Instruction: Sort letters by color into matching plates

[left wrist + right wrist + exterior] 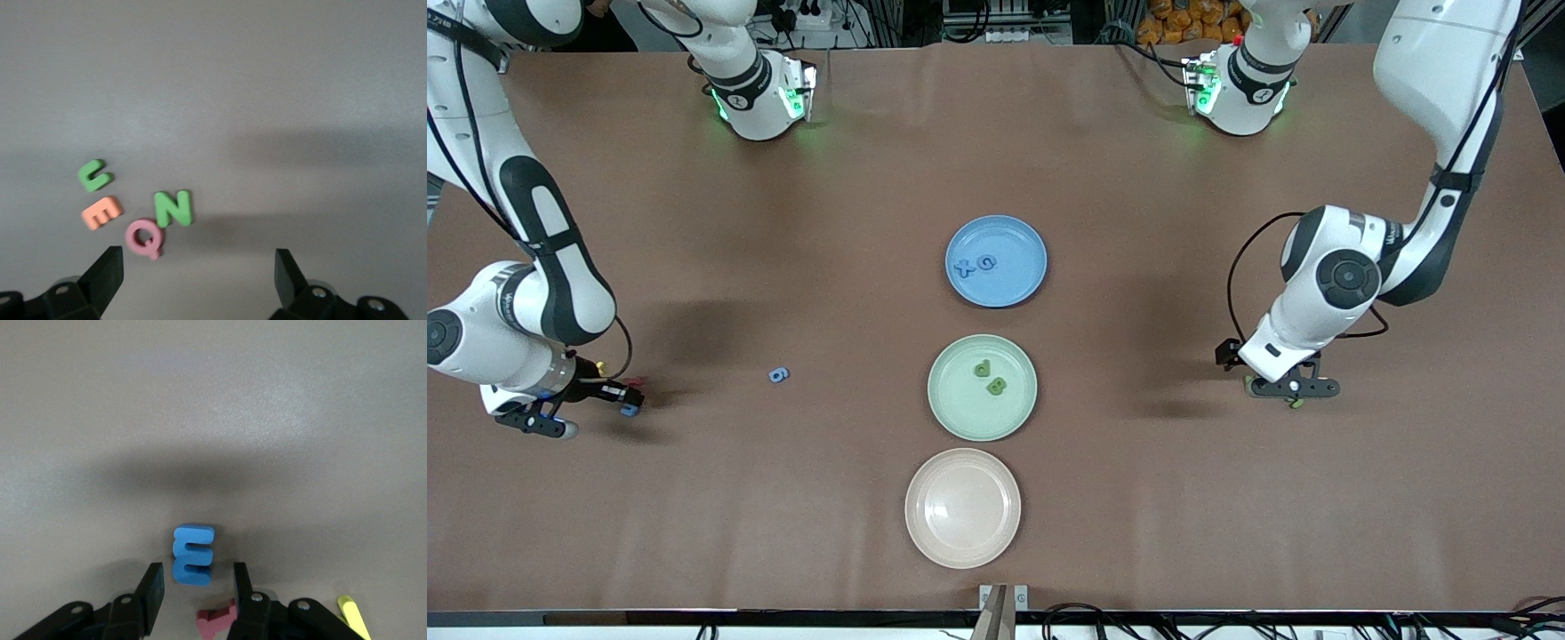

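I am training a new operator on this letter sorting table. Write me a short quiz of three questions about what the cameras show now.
1. True or false: the round matte blue plate holds two small blue foam letters.
2. How many small green foam letters lie in the round pale mint green plate?
3. The right gripper is low over the table at the right arm's end. Which piece lies between its open fingers?
A. a pink Q
B. a chunky blue foam letter E
C. a green N

Key: 1 true; 2 two; 3 B.
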### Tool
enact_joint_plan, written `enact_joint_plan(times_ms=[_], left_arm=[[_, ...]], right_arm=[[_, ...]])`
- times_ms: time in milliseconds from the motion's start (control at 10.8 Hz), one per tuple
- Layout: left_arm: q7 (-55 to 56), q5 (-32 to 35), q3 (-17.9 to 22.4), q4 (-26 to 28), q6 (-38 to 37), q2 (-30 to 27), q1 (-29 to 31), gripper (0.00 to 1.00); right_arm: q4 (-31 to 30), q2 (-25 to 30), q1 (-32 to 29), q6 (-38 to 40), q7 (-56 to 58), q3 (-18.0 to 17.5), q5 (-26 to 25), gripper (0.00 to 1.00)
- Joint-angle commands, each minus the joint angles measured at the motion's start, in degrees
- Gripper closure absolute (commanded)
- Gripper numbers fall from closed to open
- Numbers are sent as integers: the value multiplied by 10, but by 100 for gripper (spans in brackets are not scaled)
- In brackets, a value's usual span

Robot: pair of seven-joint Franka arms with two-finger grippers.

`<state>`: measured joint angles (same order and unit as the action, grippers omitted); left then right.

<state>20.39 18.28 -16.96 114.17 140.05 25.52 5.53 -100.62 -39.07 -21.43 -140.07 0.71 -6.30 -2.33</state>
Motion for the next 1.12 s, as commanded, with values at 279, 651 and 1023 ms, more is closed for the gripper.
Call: enact_joint_plan(times_ms=[279, 651, 1023], left_arm=[[99, 106, 21, -25, 57, 75, 3, 0], [147, 102, 21, -28, 58, 85, 11, 0], [137, 99, 20, -66, 58, 123, 12, 0]], right_arm=[[31, -24, 11, 2, 5, 9, -5, 58], [39, -31, 13, 2, 5, 9, -5, 64], [39, -29, 22, 4, 3, 9, 1, 100]])
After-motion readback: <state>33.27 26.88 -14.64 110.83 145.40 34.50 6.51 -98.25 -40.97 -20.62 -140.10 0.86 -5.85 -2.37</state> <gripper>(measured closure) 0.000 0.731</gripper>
